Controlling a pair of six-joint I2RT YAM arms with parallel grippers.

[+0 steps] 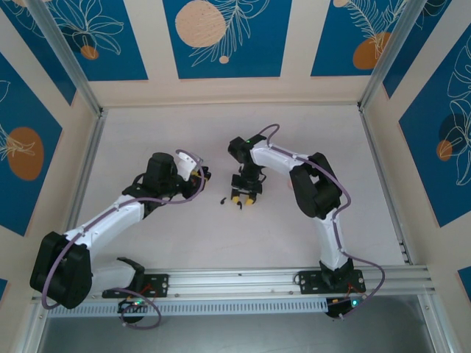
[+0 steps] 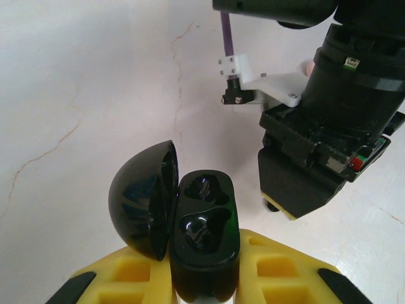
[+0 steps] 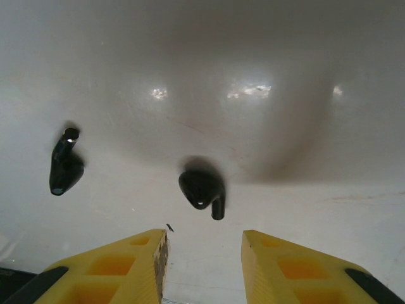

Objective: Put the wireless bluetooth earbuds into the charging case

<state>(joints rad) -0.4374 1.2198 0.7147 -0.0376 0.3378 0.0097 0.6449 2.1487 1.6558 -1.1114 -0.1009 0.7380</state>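
Left gripper (image 2: 202,278) clamped glossy black clamshell charging case (image 2: 202,228) (lid open) | right gripper (image 3: 202,259) parted, empty, lower frame | black comma-shaped earbud (image 3: 201,190) lay centre | second black earbud (image 3: 63,168) far left

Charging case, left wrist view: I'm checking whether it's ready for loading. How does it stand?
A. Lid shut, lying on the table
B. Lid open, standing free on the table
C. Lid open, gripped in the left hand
C: the charging case sits clamped between the yellow fingers of the left hand, its lid swung open to one side.
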